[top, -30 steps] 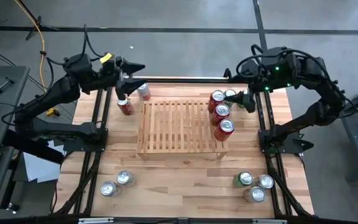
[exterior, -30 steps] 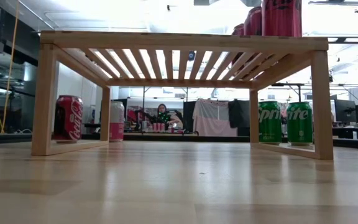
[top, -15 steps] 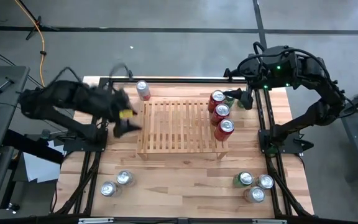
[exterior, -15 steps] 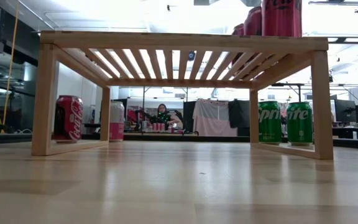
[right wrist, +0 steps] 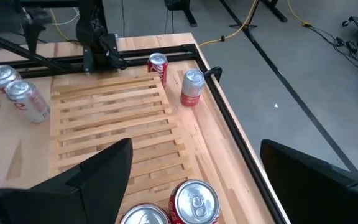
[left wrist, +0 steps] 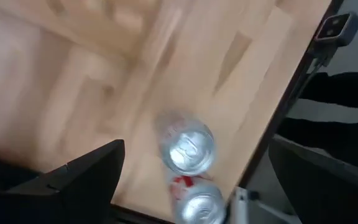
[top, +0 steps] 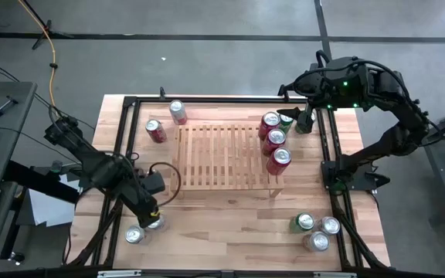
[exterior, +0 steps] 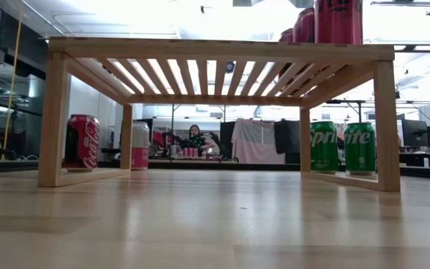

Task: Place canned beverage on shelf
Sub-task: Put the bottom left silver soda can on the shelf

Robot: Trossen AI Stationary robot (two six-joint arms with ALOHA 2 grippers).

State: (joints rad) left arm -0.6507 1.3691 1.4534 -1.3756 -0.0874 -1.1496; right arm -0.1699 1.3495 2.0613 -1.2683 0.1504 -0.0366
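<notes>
The table (top: 230, 220) is bounded by a dark frame along its far edge and by dark rails down both sides. A broad strip of bare wood is left between the shelf (top: 222, 157) and the near edge, with cans only at its two ends. The shelf, a low slatted rack, is set in the middle of the table, on the far side of the left gripper (top: 151, 218) and beside the right gripper (top: 306, 122) toward the table's centre. Most of its slats are seen bare; only the edge nearest the right gripper is taken up. The left gripper is held low over the near left corner of the table with its fingers spread wide and nothing between them. In the left wrist view the table's edge is seen just beyond the cans beneath it. The right gripper is held at the far right corner of the table, its fingers parted and empty. Twelve cans are counted in all. Three red cans (top: 275, 141) are lined along the shelf's right edge, just beside the right gripper, and two green cans are found between them and that gripper. Two silver-topped cans (top: 145, 228) are found directly under the left gripper. Two cans (top: 166, 122), one red and one pinkish, are seen past the shelf's far left corner, well apart from both grippers. Three cans (top: 314, 229), one green among them, are grouped at the near right corner.
</notes>
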